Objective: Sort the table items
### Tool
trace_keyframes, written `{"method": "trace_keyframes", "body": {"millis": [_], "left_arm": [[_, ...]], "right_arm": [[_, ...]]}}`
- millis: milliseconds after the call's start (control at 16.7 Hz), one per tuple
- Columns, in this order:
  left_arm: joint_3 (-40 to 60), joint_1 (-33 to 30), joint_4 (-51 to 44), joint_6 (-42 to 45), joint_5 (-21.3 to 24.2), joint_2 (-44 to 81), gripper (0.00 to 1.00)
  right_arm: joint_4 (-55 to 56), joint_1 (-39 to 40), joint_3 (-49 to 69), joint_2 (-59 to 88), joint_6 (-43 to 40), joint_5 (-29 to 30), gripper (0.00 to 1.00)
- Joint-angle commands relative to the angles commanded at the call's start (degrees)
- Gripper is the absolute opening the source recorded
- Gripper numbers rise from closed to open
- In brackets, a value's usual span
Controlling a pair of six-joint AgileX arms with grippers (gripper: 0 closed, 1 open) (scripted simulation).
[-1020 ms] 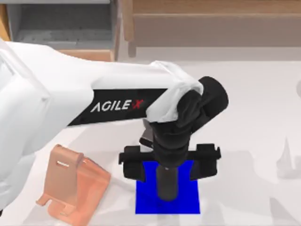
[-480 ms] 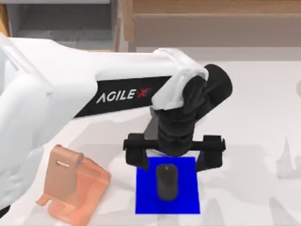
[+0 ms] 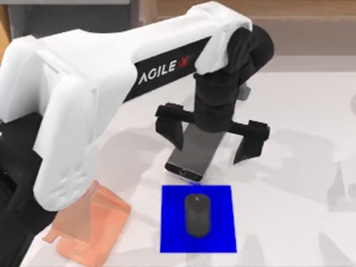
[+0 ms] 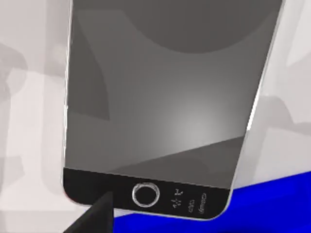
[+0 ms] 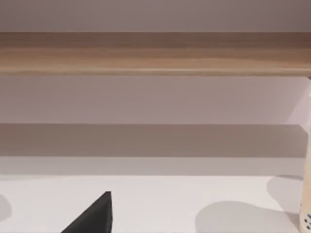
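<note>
My left gripper [image 3: 207, 146] hangs open above the smartphone [image 3: 194, 151], one finger on each side of it and apart from it. The black-framed, grey-screened smartphone [image 4: 160, 97] lies flat on the white table [image 3: 289, 111], its button end just behind the blue mat [image 3: 169, 233]. The dark grey mouse [image 3: 197, 216] rests alone in the middle of that mat. A white dark-dotted cup [image 5: 306, 204] stands at the edge of the right wrist view, where a dark part of my right gripper [image 5: 95, 216] also shows.
A salmon-pink stand [image 3: 97, 222] stands at the front left, partly under my left arm. Wooden shelving [image 3: 250, 28] runs along the back of the table, and a wooden ledge [image 5: 155, 53] faces the right wrist.
My left gripper has lifted off the mouse, leaving it on the blue mat. It has then moved toward the back, over the smartphone.
</note>
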Motion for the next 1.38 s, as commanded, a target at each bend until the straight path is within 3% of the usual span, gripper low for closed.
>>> {"method": "trace_keyframes", "body": {"millis": [240,480,840,1380], "left_arm": [[13.6,3.0,-7.0,9.0,0.2,6.1,1.0],[19.9,4.5,-10.4,13.2,0.2,8.9,1.0],[19.0,4.3,-9.5,13.2,0.2,8.8,1.0],[5.2,4.6,4.6,13.4,0.2,9.2,1.0]], "right_arm": [[0.0,0.0,0.0,0.0,0.0,0.0,1.0],[0.0,0.0,0.0,0.0,0.0,0.0,1.0],[0.0,0.0,0.0,0.0,0.0,0.0,1.0],[0.0,0.0,0.0,0.0,0.0,0.0,1.0]]}}
